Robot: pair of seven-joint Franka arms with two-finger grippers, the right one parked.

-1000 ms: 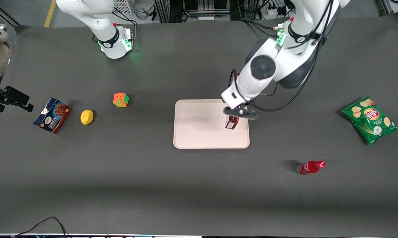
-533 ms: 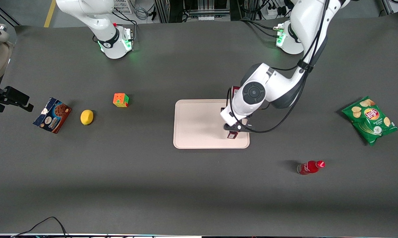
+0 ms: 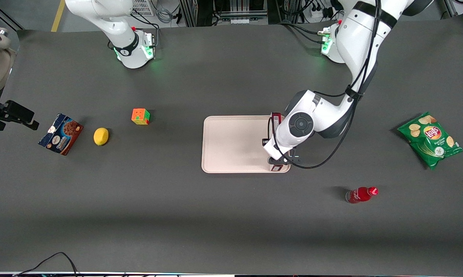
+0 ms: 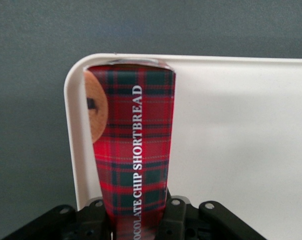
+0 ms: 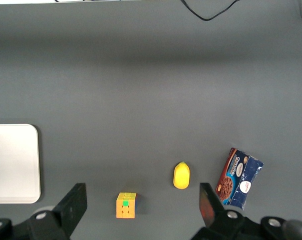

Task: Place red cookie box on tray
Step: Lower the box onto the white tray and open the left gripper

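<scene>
Risk assessment: the red cookie box [image 4: 133, 150] is held lengthwise along the tray [image 3: 231, 144] edge that faces the working arm's end of the table [image 3: 216, 215]. In the wrist view, one long side of the box runs just inside the raised rim, and its free end reaches a rounded corner of the tray. If the box is released while off level or displaced toward the rim, it may be left propped on the rim or partly off the tray. A long, thin carton standing on a narrow face is also judged liable to tip once released. Whether the box is already in contact with the tray floor cannot be determined.

Gripper state: the gripper [image 3: 280, 161] is closed on the red cookie box. In the wrist view, the two fingers [image 4: 176, 216] are pressed against opposite long faces of the carton, near one end.

Relative position: the box extends forward from between the jaws, with the "CHIP SHORTBREAD" lettering running along its length. In the front view, at centre right of the frame, the gripper is positioned low over the tray corner nearest the camera, and most of the box is hidden by the wrist. A red end is visible above the wrist and a labelled end just below the gripper.
</scene>
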